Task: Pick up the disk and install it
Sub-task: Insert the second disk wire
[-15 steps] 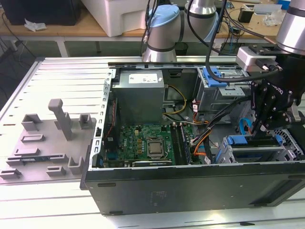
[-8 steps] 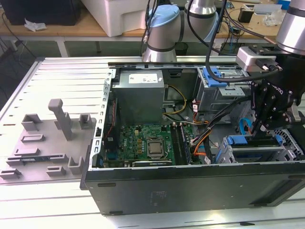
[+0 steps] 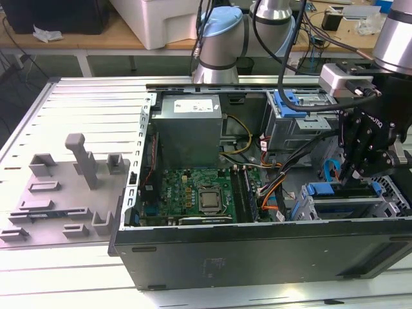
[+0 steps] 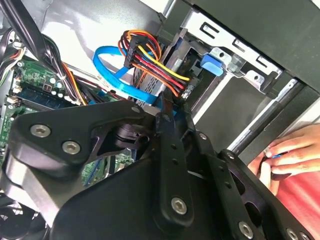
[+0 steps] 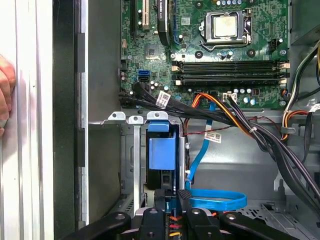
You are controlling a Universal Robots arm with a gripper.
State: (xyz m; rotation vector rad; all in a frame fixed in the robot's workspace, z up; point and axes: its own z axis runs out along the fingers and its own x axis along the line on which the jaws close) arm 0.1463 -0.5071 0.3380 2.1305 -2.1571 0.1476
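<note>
The disk [image 3: 341,190] sits edge-up in the grey drive cage [image 3: 394,193] at the open computer case's corner, on the exterior view's right. Its blue bracket [image 5: 162,152] shows in the first wrist view, inside the cage slot [image 5: 132,120]. My black gripper [image 3: 353,175] hangs right over it. In both wrist views its fingers [image 5: 184,197] stand close together around a thin blue edge of the disk, but the gripper [image 5: 172,199] isn't shut on it yet. The fingertips are at the blue strip [image 4: 165,107], beside a bundle of power wires [image 4: 150,60].
A blue flat cable [image 5: 215,200] and black cable bundles [image 5: 240,120] run close to the cage. The motherboard [image 3: 199,193] and power supply [image 3: 190,129] fill the case's middle. A second cage with a blue latch [image 3: 290,103] stands behind. A person's hand [image 4: 290,155] rests outside the case wall.
</note>
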